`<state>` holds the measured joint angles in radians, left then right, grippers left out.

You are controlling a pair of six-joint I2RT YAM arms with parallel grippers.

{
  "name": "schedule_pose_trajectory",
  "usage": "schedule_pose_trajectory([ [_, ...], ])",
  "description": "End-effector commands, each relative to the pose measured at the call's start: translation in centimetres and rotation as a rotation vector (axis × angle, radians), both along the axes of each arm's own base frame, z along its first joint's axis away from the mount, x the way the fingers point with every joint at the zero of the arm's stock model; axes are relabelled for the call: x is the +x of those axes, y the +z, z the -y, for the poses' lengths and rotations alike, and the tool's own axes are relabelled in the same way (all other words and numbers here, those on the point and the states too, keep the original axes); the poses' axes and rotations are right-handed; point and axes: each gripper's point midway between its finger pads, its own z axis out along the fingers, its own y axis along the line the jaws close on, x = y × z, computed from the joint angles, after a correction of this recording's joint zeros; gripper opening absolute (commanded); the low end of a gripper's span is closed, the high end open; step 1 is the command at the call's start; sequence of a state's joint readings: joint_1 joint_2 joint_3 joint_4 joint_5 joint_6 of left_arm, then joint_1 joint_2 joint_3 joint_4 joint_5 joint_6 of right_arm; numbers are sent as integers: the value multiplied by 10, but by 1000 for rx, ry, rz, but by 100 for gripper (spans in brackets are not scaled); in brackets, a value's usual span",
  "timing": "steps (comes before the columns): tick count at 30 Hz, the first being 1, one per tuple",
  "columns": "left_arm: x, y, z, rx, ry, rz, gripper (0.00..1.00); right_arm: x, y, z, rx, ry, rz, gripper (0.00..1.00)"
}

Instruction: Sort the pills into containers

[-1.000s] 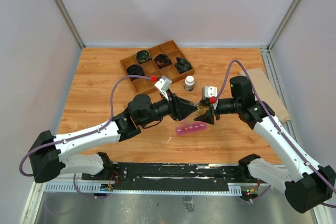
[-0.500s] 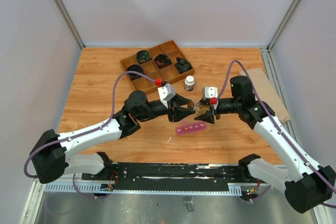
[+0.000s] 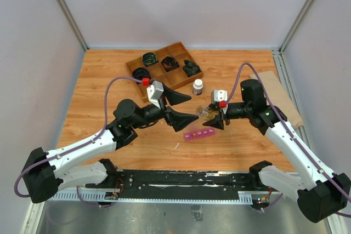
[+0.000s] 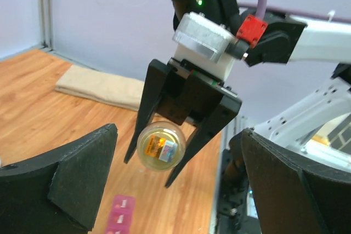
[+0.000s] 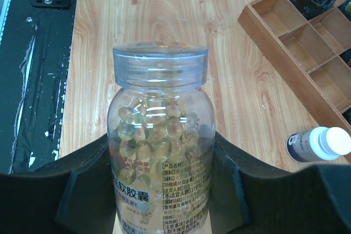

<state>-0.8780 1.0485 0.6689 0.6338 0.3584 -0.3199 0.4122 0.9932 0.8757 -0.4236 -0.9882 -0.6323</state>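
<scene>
Wooden table (image 3: 104, 75). Right gripper (image 3: 211, 115) clamps the lidded jar (image 5: 159, 190) of pills (image 5: 156, 135); left gripper (image 3: 193, 107) gapes wide. Advice: seize the lid (image 5: 160, 64) squarely, jar steady beside the containers (image 3: 199, 134).

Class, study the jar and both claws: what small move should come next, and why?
Probably close the open left claw onto the cap and twist it off: the right claw grips the jar, the cap is still on, so the pills cannot reach the strip.

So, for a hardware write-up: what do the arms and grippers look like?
Both left arm and right arm: white shells, black joints, purple cable. Both left gripper and right gripper: black wedge fingers, grey block, red connector.
</scene>
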Motion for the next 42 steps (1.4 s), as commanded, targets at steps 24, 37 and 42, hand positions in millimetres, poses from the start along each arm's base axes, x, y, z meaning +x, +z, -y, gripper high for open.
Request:
schedule_pose_trajectory([
  [24, 18, -21, 31, 52, 166, -336, 63, -2, 8, -1, 25, 13, 6, 1],
  [37, 14, -28, 36, 94, 139, -350, 42, -1, 6, -1, 21, 11, 2, 1],
  [42, 13, -28, 36, 98, 131, -350, 15, -1, 6, -1, 20, 12, 2, 1],
])
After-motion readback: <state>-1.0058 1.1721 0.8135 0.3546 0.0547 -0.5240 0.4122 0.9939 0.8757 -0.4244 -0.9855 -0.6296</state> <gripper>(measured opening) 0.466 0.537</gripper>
